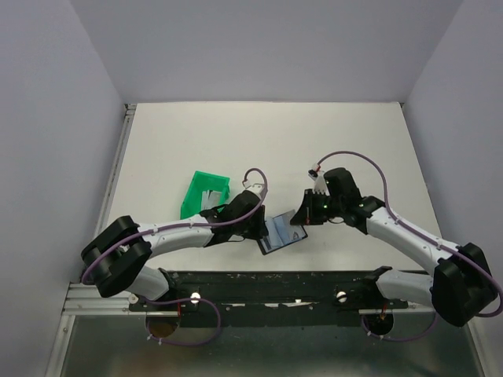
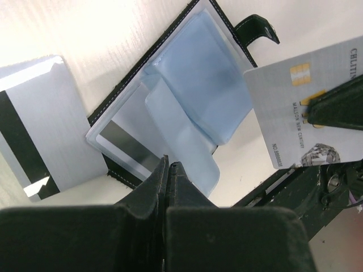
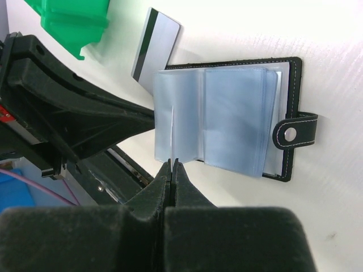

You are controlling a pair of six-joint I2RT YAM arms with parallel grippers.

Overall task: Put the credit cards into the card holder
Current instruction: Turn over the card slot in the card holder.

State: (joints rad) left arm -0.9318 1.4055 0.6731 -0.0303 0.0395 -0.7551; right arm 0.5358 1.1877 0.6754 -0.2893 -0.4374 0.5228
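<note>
The black card holder (image 1: 280, 235) lies open on the table, its pale blue plastic sleeves fanned out (image 2: 198, 85) (image 3: 238, 113). My right gripper (image 3: 172, 162) is shut on a silvery-grey credit card (image 2: 295, 102), held on edge just above the sleeves. My left gripper (image 2: 169, 164) is shut, its tips against the sleeves' near edge; I cannot tell whether it pinches one. Another silvery card with a black stripe (image 2: 39, 124) (image 3: 156, 48) lies flat beside the holder. A striped card shows inside one clear sleeve (image 2: 122, 144).
A green plastic bin (image 1: 204, 194) (image 3: 74, 17) stands just left of the left gripper (image 1: 256, 223). The black mounting rail (image 1: 267, 287) runs along the near table edge. The right gripper (image 1: 306, 214) hangs right of the holder.
</note>
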